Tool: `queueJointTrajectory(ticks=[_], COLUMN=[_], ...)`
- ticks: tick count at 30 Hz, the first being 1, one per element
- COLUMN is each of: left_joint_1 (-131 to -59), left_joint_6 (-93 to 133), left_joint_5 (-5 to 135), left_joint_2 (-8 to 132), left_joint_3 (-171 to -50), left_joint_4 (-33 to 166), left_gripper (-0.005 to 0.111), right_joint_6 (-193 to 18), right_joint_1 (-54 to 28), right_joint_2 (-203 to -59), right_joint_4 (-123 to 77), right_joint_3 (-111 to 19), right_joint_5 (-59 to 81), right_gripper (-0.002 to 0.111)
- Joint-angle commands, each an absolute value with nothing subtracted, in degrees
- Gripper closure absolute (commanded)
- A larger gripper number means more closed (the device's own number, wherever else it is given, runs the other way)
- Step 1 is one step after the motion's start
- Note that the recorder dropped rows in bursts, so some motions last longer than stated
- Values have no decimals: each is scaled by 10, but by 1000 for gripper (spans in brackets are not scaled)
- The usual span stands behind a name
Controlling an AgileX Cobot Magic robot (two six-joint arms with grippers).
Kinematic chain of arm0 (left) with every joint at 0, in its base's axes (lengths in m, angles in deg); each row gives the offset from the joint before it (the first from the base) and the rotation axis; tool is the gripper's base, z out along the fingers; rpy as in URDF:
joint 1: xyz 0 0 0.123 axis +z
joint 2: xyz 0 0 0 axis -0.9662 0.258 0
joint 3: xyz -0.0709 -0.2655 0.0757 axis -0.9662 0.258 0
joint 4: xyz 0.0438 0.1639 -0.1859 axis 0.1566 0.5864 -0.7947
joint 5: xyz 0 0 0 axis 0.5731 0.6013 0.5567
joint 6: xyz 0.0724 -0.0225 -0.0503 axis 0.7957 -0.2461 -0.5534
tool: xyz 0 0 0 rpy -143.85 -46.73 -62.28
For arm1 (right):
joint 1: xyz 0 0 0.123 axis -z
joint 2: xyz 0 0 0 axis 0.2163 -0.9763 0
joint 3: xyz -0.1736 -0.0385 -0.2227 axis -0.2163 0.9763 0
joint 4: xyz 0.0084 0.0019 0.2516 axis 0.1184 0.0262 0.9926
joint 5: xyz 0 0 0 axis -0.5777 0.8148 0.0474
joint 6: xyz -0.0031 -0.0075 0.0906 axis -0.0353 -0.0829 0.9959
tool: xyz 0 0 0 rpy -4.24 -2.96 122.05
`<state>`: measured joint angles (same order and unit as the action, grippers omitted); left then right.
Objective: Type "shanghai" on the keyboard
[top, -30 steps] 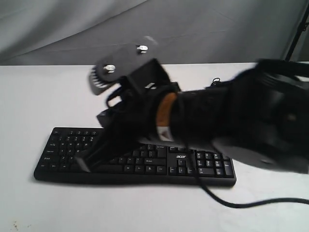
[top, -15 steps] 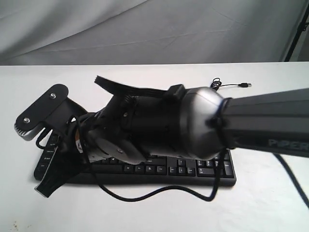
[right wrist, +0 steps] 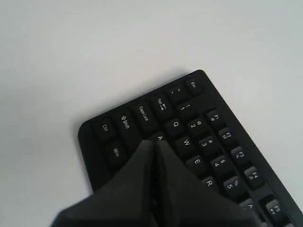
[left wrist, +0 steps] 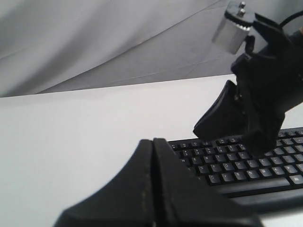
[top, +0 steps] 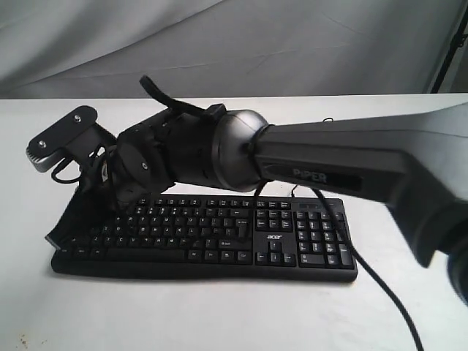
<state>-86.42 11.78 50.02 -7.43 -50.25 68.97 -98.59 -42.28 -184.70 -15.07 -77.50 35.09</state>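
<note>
The black keyboard (top: 219, 235) lies across the white table, acer logo by the arrow keys. My right arm reaches over it to its left end. The right gripper (top: 57, 235) is shut and empty, tips pointing down over the left-hand letter keys. In the right wrist view the closed tips (right wrist: 155, 143) sit just by the A key of the keyboard (right wrist: 142, 113). The left gripper (left wrist: 153, 143) is shut and empty, held beside the keyboard (left wrist: 236, 166); it does not show in the exterior view. From there the right gripper (left wrist: 208, 124) hovers over the upper key rows.
A thin black cable (top: 380, 287) hangs from the right arm in front of the keyboard's right side. Grey cloth (top: 292, 44) hangs behind. A dark stand pole (top: 450, 45) is at the far right.
The right arm has swung from the keyboard's middle to its left end. Half a second ago the gripper hung past the front left corner; now it is lower, over the left keys.
</note>
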Motion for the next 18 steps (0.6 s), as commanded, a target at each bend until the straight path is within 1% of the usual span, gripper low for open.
queueJointTrajectory(ticks=[1,7,18], left_joint_1=[-867,-867,-867], left_joint_6=[116,116,116], left_joint_5=[503,503,503], left_joint_2=[-76,-76,-76], left_joint_3=[-500,-500,-500], left_joint_4=[690,690,690], left_gripper=[107,107,107], right_joint_6=[-1031,-1031,-1121], right_joint_1=[-422,-421,-421], right_joint_2=[-1864,-1874,-1910], right_joint_4=[-119,-131,-101], right_joint_3=[-786,-786,-786], right_joint_5=[348,310,274], right_gripper=[108,108,108])
